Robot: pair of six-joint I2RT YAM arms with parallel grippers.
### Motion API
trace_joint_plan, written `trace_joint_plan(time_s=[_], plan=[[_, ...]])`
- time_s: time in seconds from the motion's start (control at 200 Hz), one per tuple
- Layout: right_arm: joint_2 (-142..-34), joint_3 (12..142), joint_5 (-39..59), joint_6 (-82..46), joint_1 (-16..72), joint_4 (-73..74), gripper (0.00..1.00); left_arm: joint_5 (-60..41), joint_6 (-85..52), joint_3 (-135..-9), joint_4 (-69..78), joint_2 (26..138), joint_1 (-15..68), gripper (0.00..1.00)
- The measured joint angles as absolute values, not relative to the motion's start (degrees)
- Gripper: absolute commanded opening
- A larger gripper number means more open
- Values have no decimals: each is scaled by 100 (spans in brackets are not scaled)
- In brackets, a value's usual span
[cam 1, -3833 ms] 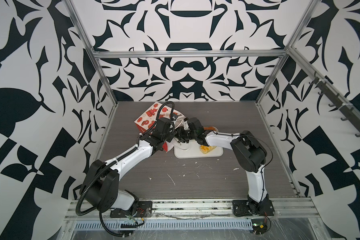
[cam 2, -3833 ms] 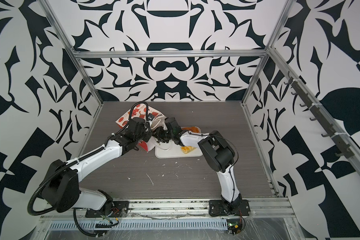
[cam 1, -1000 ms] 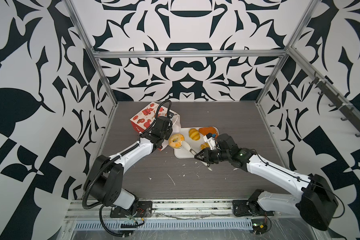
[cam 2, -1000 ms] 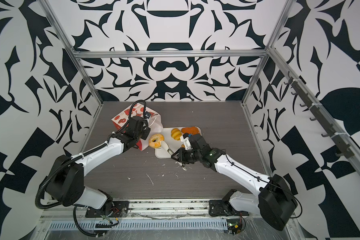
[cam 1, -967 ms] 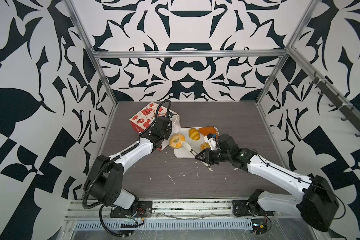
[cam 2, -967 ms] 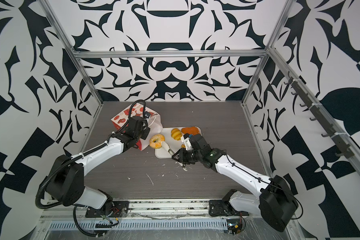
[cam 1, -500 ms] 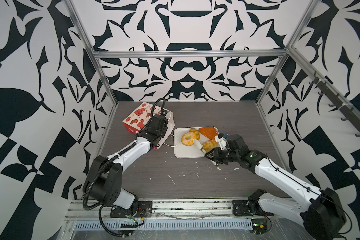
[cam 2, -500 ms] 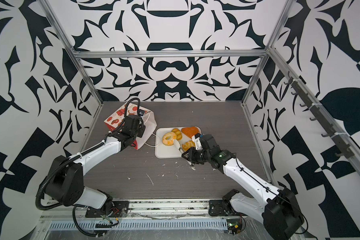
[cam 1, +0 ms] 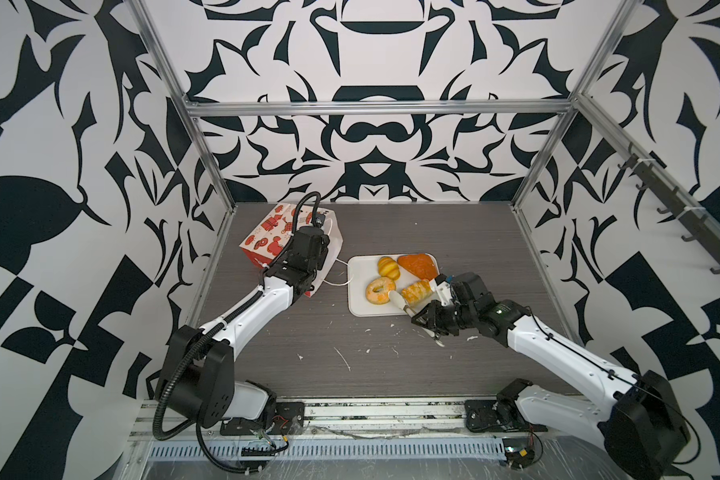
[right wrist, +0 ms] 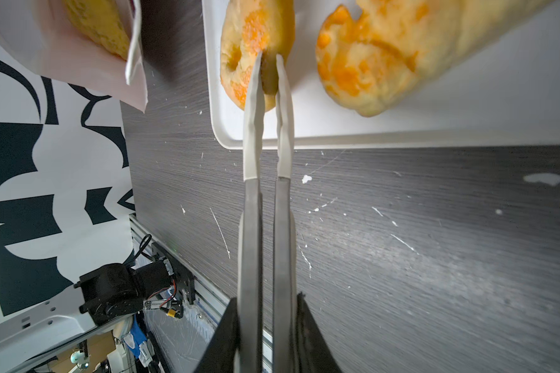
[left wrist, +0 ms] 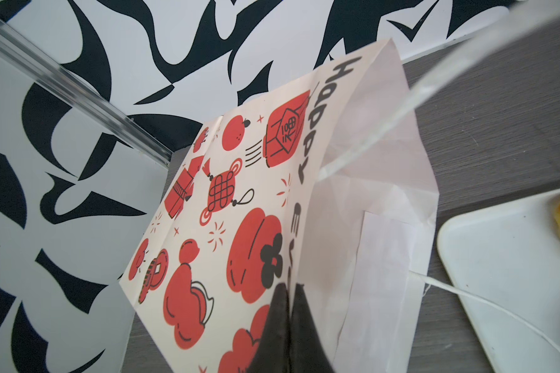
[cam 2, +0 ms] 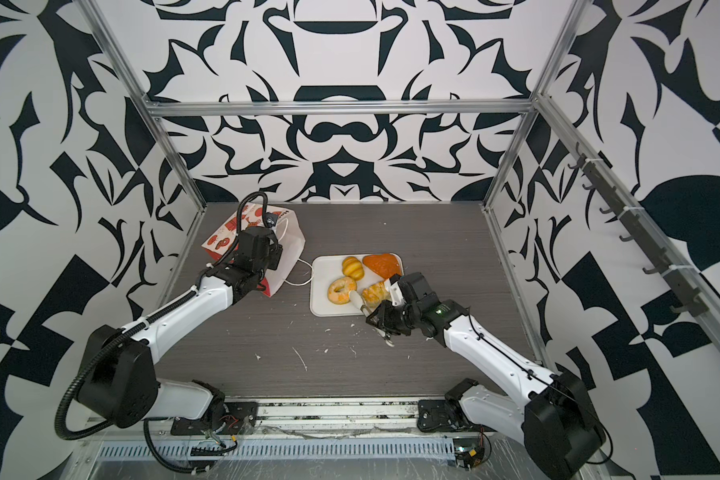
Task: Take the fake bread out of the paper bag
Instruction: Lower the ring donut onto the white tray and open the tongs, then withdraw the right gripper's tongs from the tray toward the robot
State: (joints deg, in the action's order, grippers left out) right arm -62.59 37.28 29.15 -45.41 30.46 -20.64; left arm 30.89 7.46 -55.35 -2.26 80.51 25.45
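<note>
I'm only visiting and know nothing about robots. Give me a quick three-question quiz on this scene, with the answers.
1. How many toy pastries lie on the white rectangular tray?
2. True or false: the right arm's jaws grip a pastry directly.
3. What do the left arm's jaws pinch: (a) the white-and-red paper bag, (b) the tray, (c) a pastry?
Key: 1. Four. 2. False; they hold metal tongs with white tips. 3. (a).
</note>
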Motion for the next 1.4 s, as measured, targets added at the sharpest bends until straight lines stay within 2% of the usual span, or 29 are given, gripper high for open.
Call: trace_joint_plan(time_s=[0.15, 0.4, 0.59, 0.955, 1.4], plan=[[-6261, 3715, 2891, -4486, 3046, -2209, 2, 3087, 746, -5459, -193, 8051, 2545, 0], [-6285, 3723, 2840, -4421, 3046, -2331, 28, 3085, 746, -5457, -189, 8051, 2545, 0], [-6263, 3758, 2808, -4357, 3046, -2440, 36, 3083, 746, -5457, -187, 8051, 2545, 0], [-5972, 3800, 2646, -4357, 3046, -2818, 39, 3074, 746, -5457, -187, 8051, 2543, 0], [-5489, 4215, 2571, -4357, 3044, -3063, 37, 3006, 746, -5457, -152, 8051, 2539, 0]])
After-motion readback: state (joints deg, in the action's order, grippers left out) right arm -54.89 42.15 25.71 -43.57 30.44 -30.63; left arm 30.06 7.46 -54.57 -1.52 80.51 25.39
